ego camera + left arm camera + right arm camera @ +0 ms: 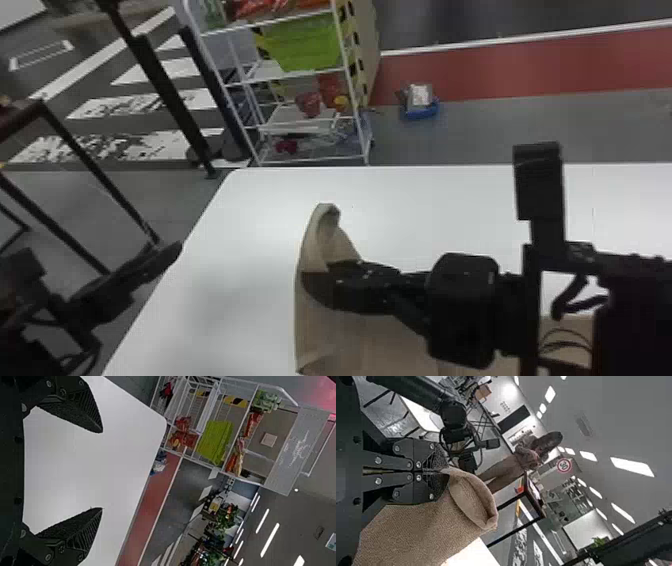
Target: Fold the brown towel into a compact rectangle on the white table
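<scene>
The right claw (440, 471) is clenching the brown towel (340, 340) near an edge, its fingers closing together on the cloth. The towel is lying on the white tabletop (240, 300) under the right arm (462, 310), while one part is curling up in an open loop (322, 232) just beyond the claw. The left claw (102, 470) is gripping nothing; its fingers are standing wide apart, and in the head view its arm is hanging out past the tabletop's left edge.

The likeliest trouble is coming from that one-sided hold. Nothing is pinning the far side, so a pull may be dragging or twisting the whole towel rather than turning one layer over. The claw also seems to be pinching only a small bite at the tips, so a quick tug could be freeing the edge halfway through. The loop is bulging rather than lying flat; lowered like this, it may be doubling under itself and leaving a lump. The arm is crossing low above the cloth, so it could be rubbing the layer beneath and skewing the corners.
</scene>
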You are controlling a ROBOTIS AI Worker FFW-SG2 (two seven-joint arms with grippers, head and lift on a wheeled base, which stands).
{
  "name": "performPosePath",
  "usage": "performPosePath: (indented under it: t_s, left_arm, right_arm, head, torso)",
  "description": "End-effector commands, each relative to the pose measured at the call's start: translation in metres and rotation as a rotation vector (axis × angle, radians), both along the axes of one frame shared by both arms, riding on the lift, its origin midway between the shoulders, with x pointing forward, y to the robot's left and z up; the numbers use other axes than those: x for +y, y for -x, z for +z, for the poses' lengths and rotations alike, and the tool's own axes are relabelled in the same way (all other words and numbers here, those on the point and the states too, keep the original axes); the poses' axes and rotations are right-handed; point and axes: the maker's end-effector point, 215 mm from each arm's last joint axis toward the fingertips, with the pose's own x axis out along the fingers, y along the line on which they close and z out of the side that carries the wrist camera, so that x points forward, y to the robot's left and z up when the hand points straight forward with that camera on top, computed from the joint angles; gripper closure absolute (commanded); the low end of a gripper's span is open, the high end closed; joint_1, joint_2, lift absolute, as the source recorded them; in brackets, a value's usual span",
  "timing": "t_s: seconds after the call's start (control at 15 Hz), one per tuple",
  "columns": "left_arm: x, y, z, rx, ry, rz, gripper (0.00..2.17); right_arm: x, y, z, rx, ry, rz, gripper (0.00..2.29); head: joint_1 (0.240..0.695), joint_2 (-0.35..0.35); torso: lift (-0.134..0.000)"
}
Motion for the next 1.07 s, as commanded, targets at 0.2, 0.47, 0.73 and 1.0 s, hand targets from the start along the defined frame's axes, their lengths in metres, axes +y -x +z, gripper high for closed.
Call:
performPosePath:
  t_s: [0.2, 0.47, 0.73, 1.0]
  left_arm:
    - [0.017, -0.004, 0.001, -0.032, 0.002, 0.005, 0.21]
    - [0.020, -0.004, 0.002, -0.034, 0.007, 0.001, 0.21]
    - [0.016, -0.007, -0.002, -0.031, 0.018, -0.008, 0.21]
    - [0.015, -0.006, -0.005, -0.032, 0.024, -0.015, 0.21]
  right_arm:
    - [0.044, 0.010, -0.001, -0.023, -0.033, 0.086, 1.41]
    - [0.052, -0.004, 0.036, -0.080, -0.186, 0.070, 1.41]
    - [0.050, -0.013, 0.032, -0.084, -0.178, 0.062, 1.41]
    - [0.032, -0.020, 0.005, 0.010, -0.166, 0.059, 1.41]
  head:
    - [0.695, 0.350]
    - [0.668, 0.350]
    - [0.645, 0.350]
    - [0.660, 0.350]
  torso:
    - [-0.124]
    - [-0.124]
    - [-0.124]
    - [-0.124]
